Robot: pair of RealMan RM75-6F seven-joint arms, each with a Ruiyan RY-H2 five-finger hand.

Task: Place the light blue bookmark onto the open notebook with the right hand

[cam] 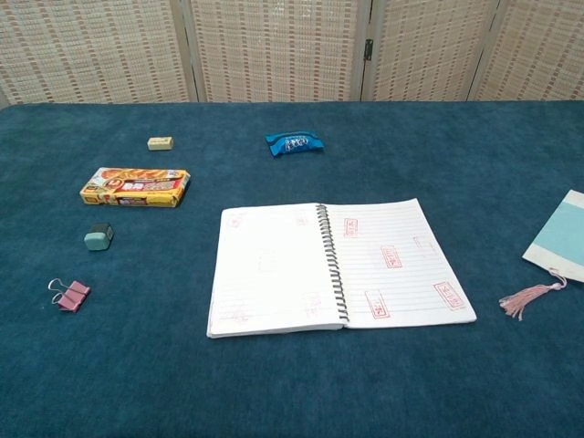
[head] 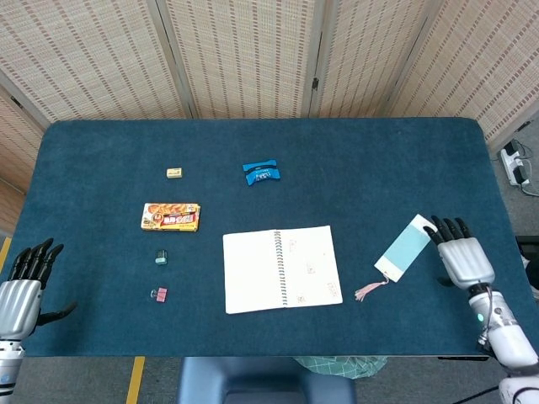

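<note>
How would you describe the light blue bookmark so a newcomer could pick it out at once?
Start at the open spiral notebook near the front middle of the blue table, then look to its right. The light blue bookmark lies flat there at a slant, close by the right hand. It is the only thin card strip, with white ends and a pink tassel.

Right hand (head: 461, 259) palm down with fingers spread, left hand (head: 20, 290) likewise

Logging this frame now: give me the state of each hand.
Left hand: open, holding nothing, at the table's near left edge.
Right hand: open, holding nothing, fingertips at the far end of the light blue bookmark.
</note>
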